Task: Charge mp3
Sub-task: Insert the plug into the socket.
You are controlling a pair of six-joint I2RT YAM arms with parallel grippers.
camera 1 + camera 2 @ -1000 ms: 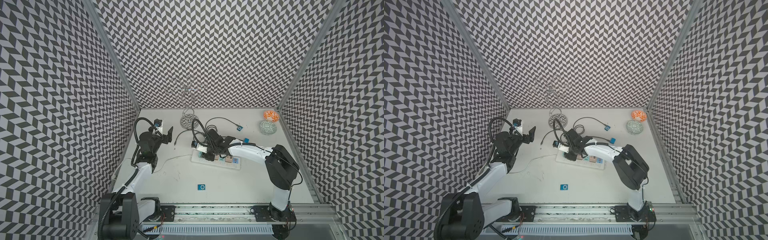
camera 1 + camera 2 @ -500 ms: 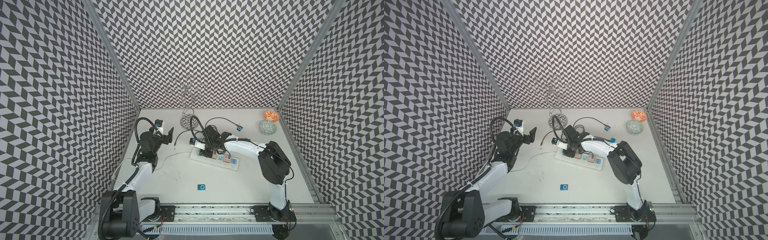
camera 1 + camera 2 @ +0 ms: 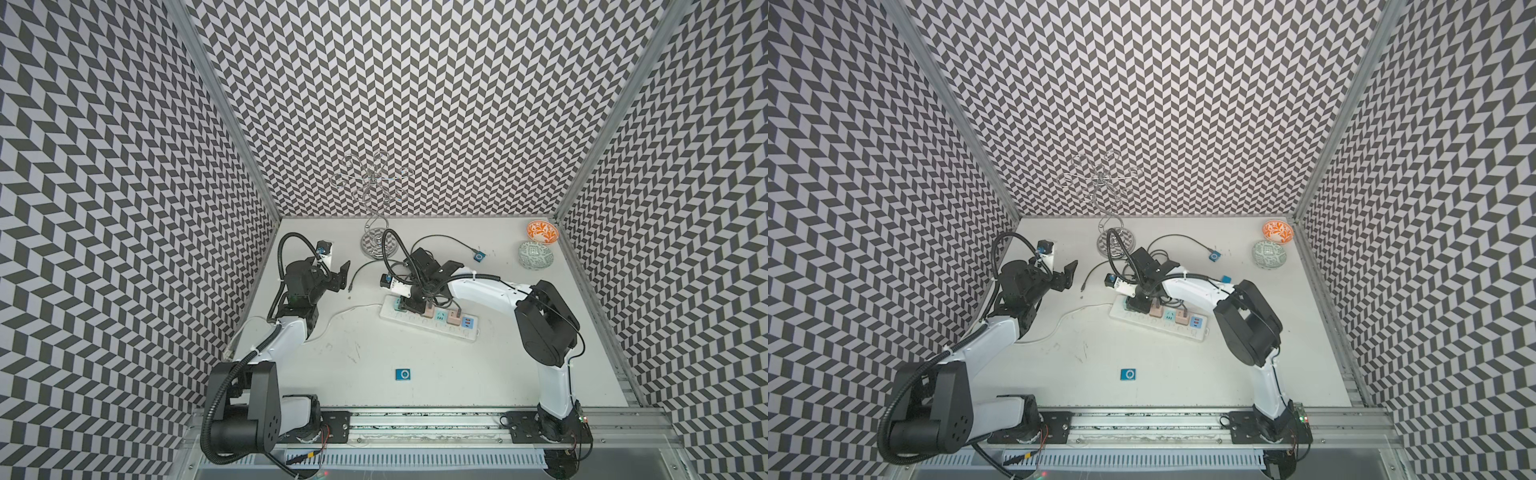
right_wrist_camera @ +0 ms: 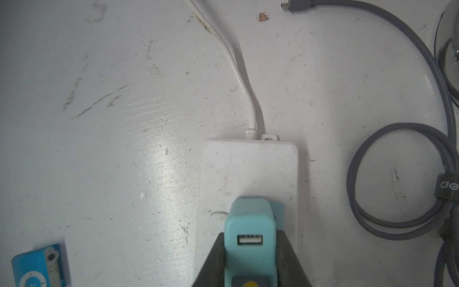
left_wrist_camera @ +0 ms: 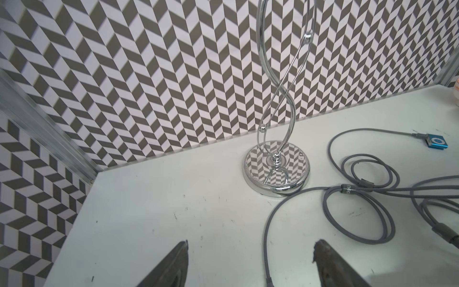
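Chevron-walled table (image 5: 173, 211), right hand (image 4: 250, 233) clamped on teal adapter (image 4: 248, 216) seated in power strip (image 4: 248, 169), left hand (image 5: 250, 243) open beside grey cable (image 5: 264, 246)

Black-and-white chevron-patterned wall panels (image 3: 415, 104) close the cell at nine, twelve and three o'clock, joined by silver aluminium corner posts (image 3: 231, 124). The scuffed white tabletop (image 3: 457, 374) meets a silver aluminium rail (image 3: 415, 419) at six o'clock.

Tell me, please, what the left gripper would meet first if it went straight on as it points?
Probably the grey cable just ahead of the left gripper; beyond it, the chrome stand. Its height is unclear.
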